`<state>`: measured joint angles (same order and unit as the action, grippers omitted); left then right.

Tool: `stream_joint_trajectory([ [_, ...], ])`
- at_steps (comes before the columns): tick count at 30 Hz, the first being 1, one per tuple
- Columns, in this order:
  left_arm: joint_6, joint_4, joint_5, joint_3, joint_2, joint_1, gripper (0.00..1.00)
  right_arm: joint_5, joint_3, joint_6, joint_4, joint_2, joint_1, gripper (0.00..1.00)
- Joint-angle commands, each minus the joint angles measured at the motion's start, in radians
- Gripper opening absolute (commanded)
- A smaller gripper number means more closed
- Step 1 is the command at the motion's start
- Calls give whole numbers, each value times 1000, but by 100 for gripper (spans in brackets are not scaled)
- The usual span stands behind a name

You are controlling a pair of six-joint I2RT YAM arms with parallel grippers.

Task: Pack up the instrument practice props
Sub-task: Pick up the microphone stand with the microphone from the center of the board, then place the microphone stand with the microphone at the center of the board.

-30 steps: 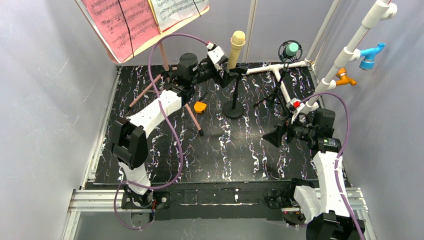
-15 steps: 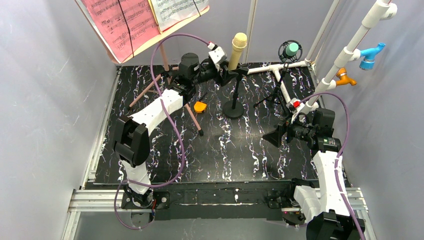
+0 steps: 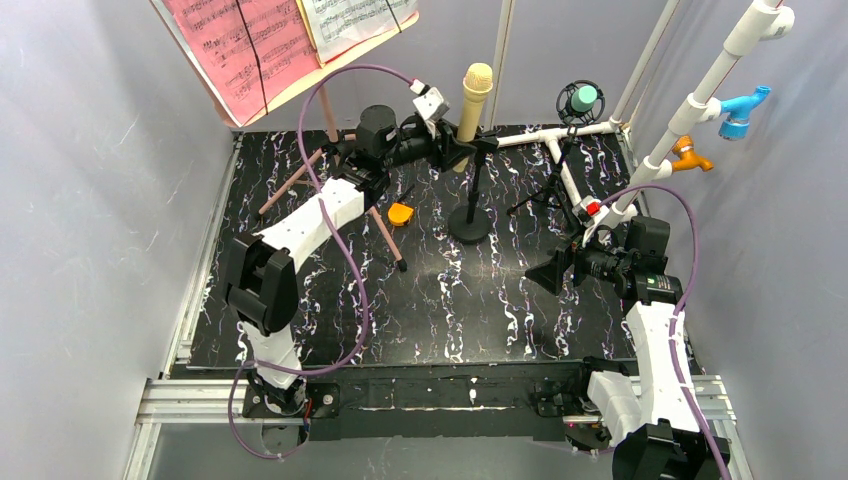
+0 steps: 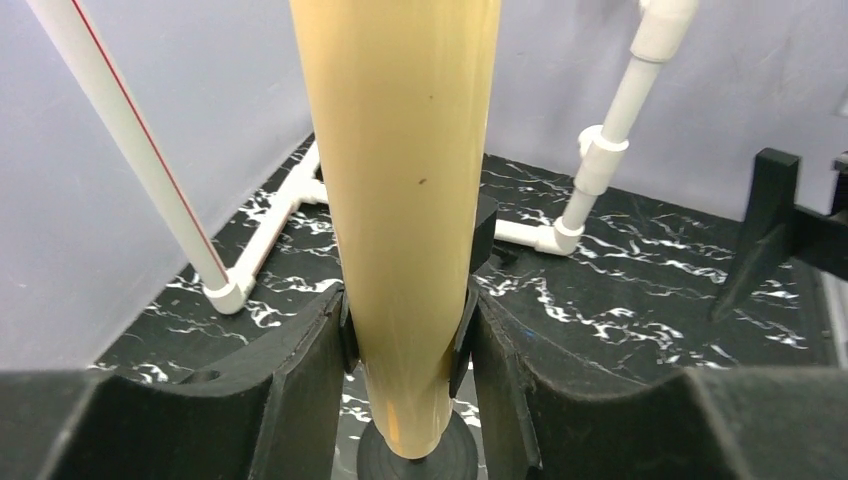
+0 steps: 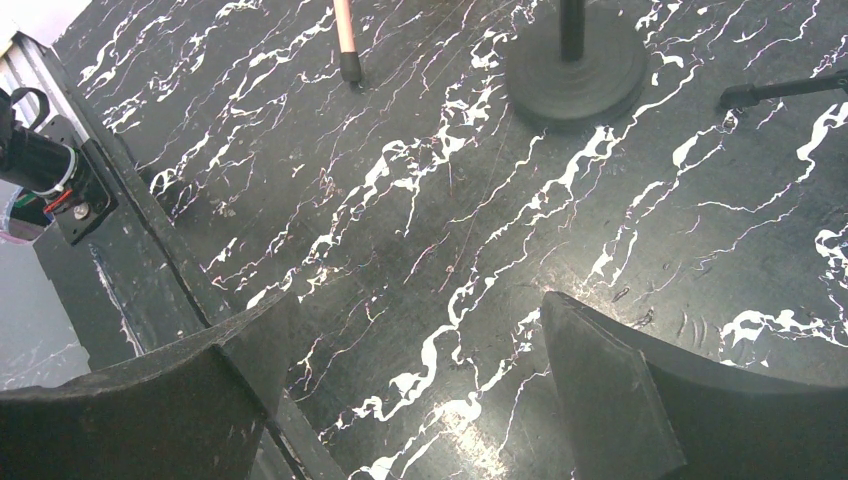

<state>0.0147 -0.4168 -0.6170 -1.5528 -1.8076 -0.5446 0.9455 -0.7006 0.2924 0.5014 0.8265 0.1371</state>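
Note:
The beige microphone stands in the clip of a black stand at the back middle. My left gripper is shut on the lower body of the beige microphone, its fingers pressing the microphone's sides from both flanks. The teal microphone sits on its tripod stand to the right. The pink music board with a pink sheet and a white sheet stands at the back left on pink tripod legs. My right gripper hangs open and empty over the table.
The round stand base rests mid-table and shows in the right wrist view, beside a pink leg tip. A small orange object lies near the legs. The white pipe frame runs along the back right.
My left gripper's jaws have narrowed from wide apart to pressing on the beige microphone. The right arm has not moved.

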Motion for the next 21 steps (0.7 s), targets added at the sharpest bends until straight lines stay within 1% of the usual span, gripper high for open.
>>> stream_joint_trajectory([
  [1, -136, -32, -49, 12, 151, -25, 0, 26, -3, 11, -13, 4, -3, 100],
  [4, -135, -33, -35, 71, 226, -56, 0, 35, -4, 18, -9, 6, -3, 100],
  [8, -124, -31, 19, 179, 330, -102, 0, 58, -11, 49, 16, 7, -3, 100],
  [13, -46, -31, 125, 295, 431, -192, 0, 95, -29, 137, 84, 13, -1, 100],
  [16, 11, -32, 189, 338, 472, -250, 0, 132, -39, 190, 129, 13, -1, 100],
  [19, 48, -32, 263, 365, 498, -315, 0, 171, -56, 276, 202, 11, -1, 100],
  [21, 92, -32, 303, 383, 519, -357, 0, 182, -65, 296, 223, 7, 1, 100],
])
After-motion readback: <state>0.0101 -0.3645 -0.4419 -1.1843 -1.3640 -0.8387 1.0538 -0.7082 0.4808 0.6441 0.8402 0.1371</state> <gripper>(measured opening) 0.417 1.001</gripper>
